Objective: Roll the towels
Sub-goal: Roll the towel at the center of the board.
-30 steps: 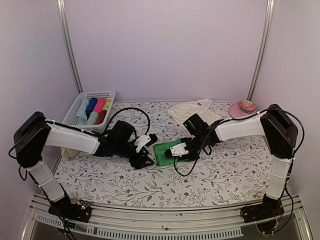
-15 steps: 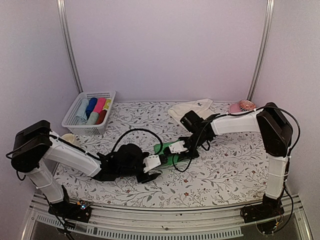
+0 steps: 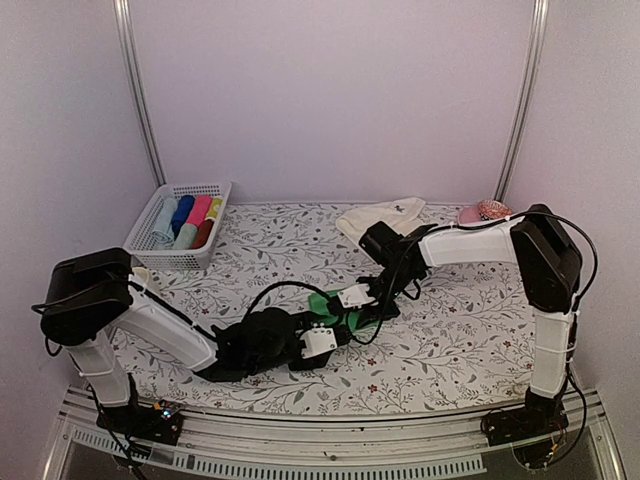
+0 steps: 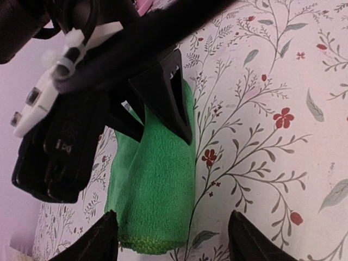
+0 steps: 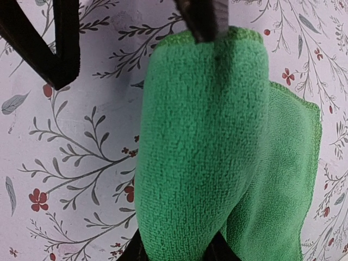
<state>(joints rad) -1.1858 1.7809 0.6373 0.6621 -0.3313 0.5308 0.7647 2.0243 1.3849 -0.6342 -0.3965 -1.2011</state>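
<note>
The green towel [image 3: 333, 303] lies partly rolled on the flowered table, with a loose flap [image 5: 283, 179] still flat beside the roll [image 5: 201, 147]. My right gripper [image 5: 179, 253] is shut on one end of the roll; its black fingers [image 4: 168, 92] also show in the left wrist view. At the roll's other end [image 4: 149, 217] my left gripper [image 4: 174, 239] stands open, one finger close against the cloth and the other apart on the table. In the top view the left gripper [image 3: 322, 341] sits just in front of the towel. The cream towel [image 3: 385, 216] lies crumpled at the back.
A white basket [image 3: 150, 214] holding several coloured rolls stands at the back left. A pink dish [image 3: 486, 213] sits at the back right by the wall. A black cable [image 3: 275, 288] loops over the left arm, which lies low along the table's near side.
The left arm swung toward the near edge and right, bringing its gripper to the green towel's end. The towel went from a flat fold to a roll in the right gripper.
</note>
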